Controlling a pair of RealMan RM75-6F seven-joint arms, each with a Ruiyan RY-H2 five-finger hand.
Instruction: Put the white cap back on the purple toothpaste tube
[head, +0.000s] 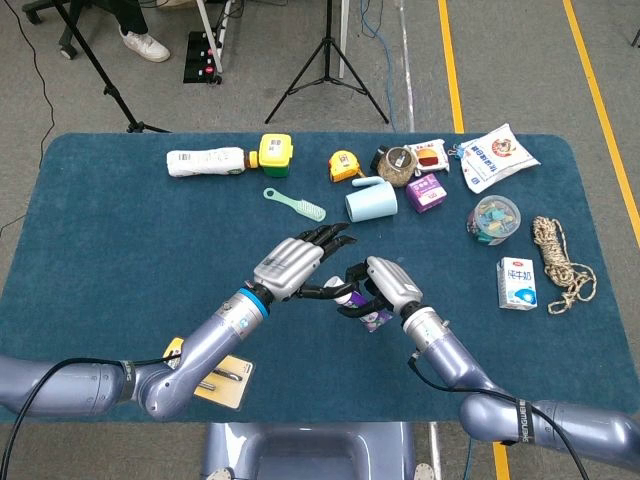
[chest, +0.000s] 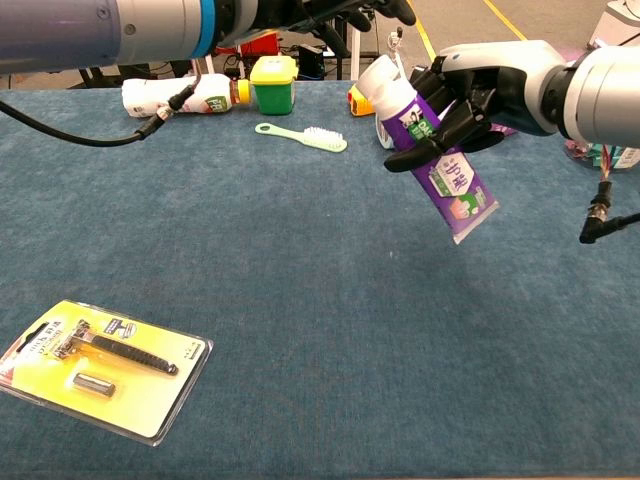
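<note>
The purple plastic toothpaste tube (chest: 432, 150) with a white cap (chest: 379, 78) at its upper end is held up off the dark blue cloth-covered table (chest: 330, 300), tilted, cap end up and to the left, flat crimped end down and to the right. The right hand (chest: 470, 95) grasps it around the upper body just below the cap, fingers wrapped across the purple label. In the head view the tube (head: 372, 318) is mostly hidden between the two hands, near the middle of the table. The left hand (head: 300, 265) reaches in from the left with its dark fingertips (head: 335, 235) stretched toward the cap end; whether they touch or pinch the cap I cannot tell, since the chest view cuts that hand off at the top edge.

Near the front left lies a yellow blister card holding a black razor (chest: 105, 365). Along the far side sit a white squeeze bottle lying on its side (chest: 180, 95), a yellow-and-green small jar (chest: 272, 85), a mint-green brush (chest: 300, 137), a yellow tape measure (head: 345, 164), a pale blue mug (head: 370, 200), a small purple box (head: 426, 192), a white printed pouch (head: 498, 155), a clear round tub of coloured bits (head: 493, 220), a small white carton (head: 517, 283) and a coil of beige rope (head: 562, 262)
</note>
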